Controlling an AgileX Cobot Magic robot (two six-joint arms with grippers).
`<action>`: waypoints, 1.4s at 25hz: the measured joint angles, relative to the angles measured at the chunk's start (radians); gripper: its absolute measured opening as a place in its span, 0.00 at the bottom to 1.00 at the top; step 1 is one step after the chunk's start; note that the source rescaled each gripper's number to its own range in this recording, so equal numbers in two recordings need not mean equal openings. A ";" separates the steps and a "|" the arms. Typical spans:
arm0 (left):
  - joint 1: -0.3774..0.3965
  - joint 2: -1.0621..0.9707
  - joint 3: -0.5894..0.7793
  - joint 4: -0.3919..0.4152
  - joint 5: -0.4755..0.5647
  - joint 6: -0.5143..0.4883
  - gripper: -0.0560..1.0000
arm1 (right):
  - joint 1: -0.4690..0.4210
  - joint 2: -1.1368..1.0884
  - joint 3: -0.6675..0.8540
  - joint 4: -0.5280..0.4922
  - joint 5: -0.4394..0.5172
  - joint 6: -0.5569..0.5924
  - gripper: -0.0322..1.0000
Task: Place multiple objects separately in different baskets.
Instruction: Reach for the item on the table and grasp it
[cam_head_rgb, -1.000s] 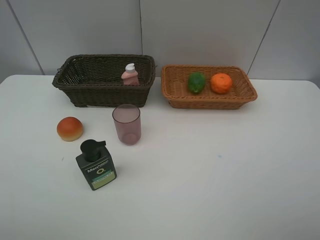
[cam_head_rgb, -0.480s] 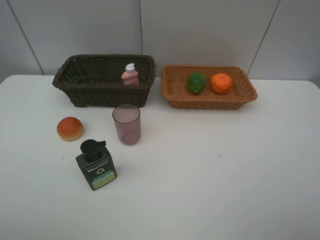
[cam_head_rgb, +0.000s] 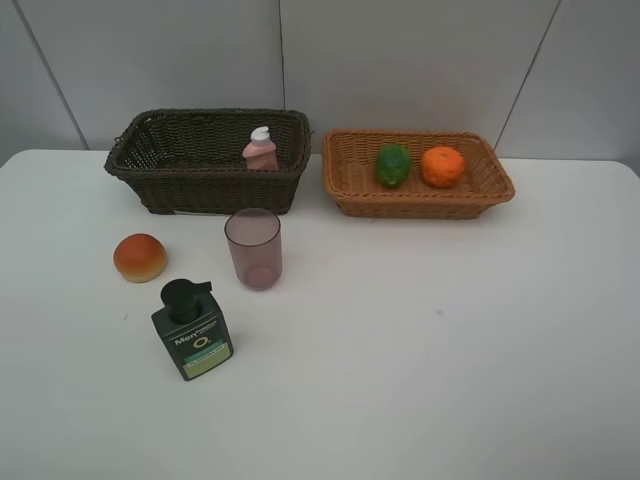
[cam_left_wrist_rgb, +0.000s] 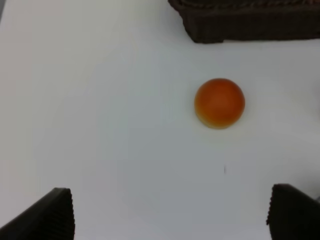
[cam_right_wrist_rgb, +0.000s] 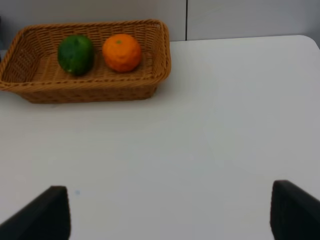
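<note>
No object has moved in the last second, so sorting stands half done. Left gripper (cam_left_wrist_rgb: 175, 220): fingers wide, empty, not yet over the peach-like fruit (cam_head_rgb: 139, 257) near the desk's (cam_head_rgb: 450, 330) left edge. The dark green pump bottle (cam_head_rgb: 192, 330) and mauve cup (cam_head_rgb: 253, 248) rest nearby, clear of that approach. The dark brown basket (cam_head_rgb: 200, 190) at the rear holds the pink bottle (cam_head_rgb: 261, 150). The tan basket (cam_head_rgb: 420, 205) holds the lime (cam_head_rgb: 393, 165) and tangerine (cam_head_rgb: 442, 166). Right gripper (cam_right_wrist_rgb: 172, 215): fingers wide, empty.
</note>
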 joint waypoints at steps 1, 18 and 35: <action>0.000 0.050 -0.011 0.000 -0.003 0.003 1.00 | 0.000 0.000 0.000 0.000 0.000 0.000 0.73; -0.205 0.677 -0.193 0.024 -0.093 0.035 1.00 | 0.000 0.000 0.000 0.000 0.000 0.000 0.73; -0.476 0.927 -0.536 -0.087 -0.021 -0.023 1.00 | 0.000 0.000 0.000 0.000 0.000 0.000 0.73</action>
